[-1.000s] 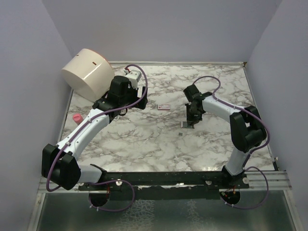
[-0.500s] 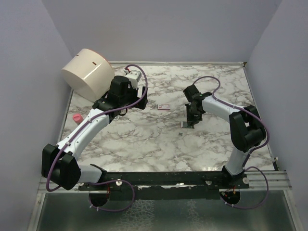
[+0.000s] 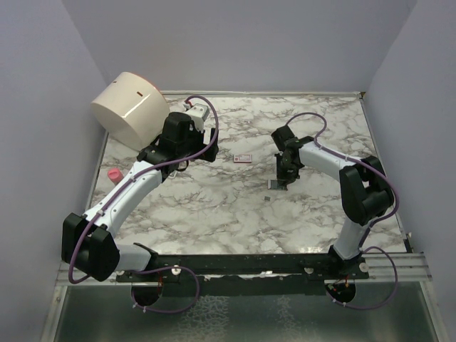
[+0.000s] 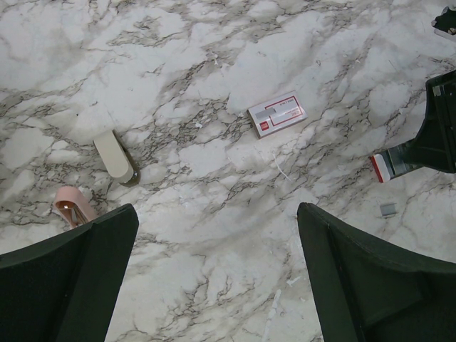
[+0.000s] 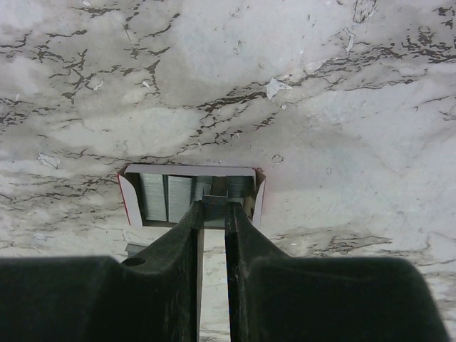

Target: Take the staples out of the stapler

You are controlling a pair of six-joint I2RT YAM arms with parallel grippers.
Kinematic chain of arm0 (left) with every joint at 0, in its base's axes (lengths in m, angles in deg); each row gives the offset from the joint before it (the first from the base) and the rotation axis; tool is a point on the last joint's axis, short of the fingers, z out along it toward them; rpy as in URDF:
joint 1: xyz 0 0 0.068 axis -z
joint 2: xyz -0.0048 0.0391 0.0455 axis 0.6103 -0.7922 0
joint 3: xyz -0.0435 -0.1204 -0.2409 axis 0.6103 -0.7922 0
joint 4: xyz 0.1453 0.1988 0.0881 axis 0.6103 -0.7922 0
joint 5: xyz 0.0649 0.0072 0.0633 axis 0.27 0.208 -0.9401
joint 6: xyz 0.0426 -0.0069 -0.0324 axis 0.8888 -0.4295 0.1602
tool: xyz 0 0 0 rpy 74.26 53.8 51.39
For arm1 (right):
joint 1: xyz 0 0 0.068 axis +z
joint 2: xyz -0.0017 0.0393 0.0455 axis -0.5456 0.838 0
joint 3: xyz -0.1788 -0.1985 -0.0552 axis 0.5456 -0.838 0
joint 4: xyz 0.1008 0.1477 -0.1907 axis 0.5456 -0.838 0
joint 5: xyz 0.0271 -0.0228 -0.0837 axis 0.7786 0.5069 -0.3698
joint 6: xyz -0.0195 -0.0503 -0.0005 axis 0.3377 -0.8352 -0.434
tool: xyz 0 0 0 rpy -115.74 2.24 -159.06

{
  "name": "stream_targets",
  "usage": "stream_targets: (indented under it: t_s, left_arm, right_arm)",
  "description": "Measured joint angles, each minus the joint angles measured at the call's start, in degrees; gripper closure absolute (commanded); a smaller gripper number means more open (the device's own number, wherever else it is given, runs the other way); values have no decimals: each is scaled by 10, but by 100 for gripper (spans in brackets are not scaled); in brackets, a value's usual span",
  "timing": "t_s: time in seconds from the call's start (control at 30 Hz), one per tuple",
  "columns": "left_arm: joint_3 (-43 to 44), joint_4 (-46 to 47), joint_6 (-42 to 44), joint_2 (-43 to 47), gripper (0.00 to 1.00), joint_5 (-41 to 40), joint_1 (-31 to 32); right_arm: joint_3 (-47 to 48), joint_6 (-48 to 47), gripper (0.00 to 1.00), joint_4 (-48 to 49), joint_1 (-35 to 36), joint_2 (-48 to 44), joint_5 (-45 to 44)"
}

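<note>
the left gripper [image 4: 217, 214] hangs above the marble table [image 3: 214, 206] in its far left part, fingers spread wide and holding nothing. below it on the table lie a small red-and-white labelled box [image 4: 276, 114], a cream oblong object [image 4: 114, 157] and a pink object [image 4: 71, 205], each apart from the others. the right gripper [image 5: 214, 205] points down at the table right of centre, well apart from the left gripper. its fingers are drawn together to a narrow slit and the tips sit in an open tray [image 5: 189, 169] with red sides and a white rim. the staples [image 5: 160, 198] lie in this tray as grey strips side by side, and the fingertips pinch a narrow grey strip among them. whether the tray belongs to the stapler cannot be told. a small grey piece [image 4: 387, 209] lies on the table just beside the tray, on its near side. a large cream drum [image 3: 128, 107] is at the far left corner.
</note>
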Motion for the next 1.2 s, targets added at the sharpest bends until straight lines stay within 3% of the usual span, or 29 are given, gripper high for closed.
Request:
stream_targets:
  t_s: [0.17, 0.47, 1.2]
  left_arm:
    - [0, 0, 0, 0, 2, 0, 0]
    - [0, 0, 0, 0, 2, 0, 0]
    - [0, 0, 0, 0, 2, 1, 0]
  right_arm:
    - [0, 2, 84, -1, 0, 1, -3]
    - [0, 3, 65, -1, 0, 2, 0]
    - [-2, -9, 64, 6, -13, -32, 29]
